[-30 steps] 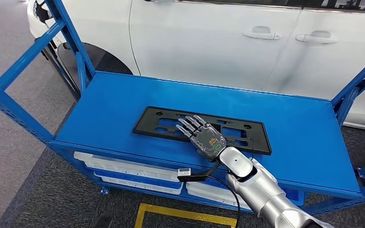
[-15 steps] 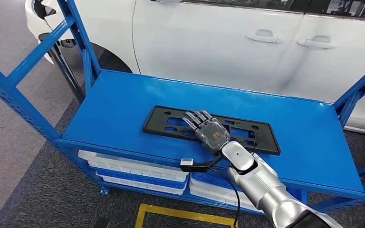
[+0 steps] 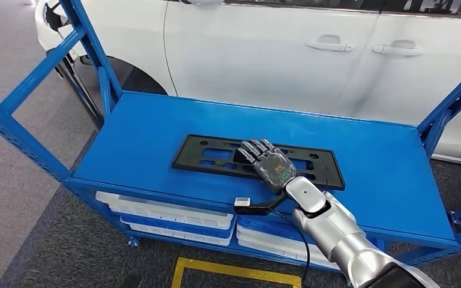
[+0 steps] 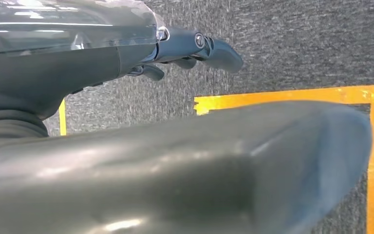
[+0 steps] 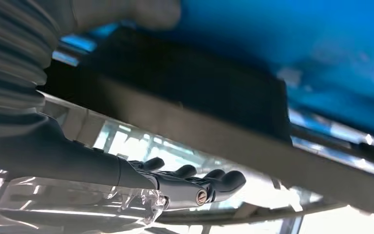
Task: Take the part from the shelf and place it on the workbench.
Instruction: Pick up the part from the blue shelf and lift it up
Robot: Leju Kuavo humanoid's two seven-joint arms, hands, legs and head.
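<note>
Blue shelf (image 3: 156,129) beside a white car (image 3: 264,48), black part (image 3: 216,157) lying flat on its top deck.
The right hand (image 3: 268,163) rests on the part just right of its centre, fingers extended toward 11 o'clock, gripping nothing. White trays (image 3: 156,210) sit on the lower level; contents unclear. The left hand (image 4: 190,48) hangs over grey floor, fingers extended, empty.
</note>
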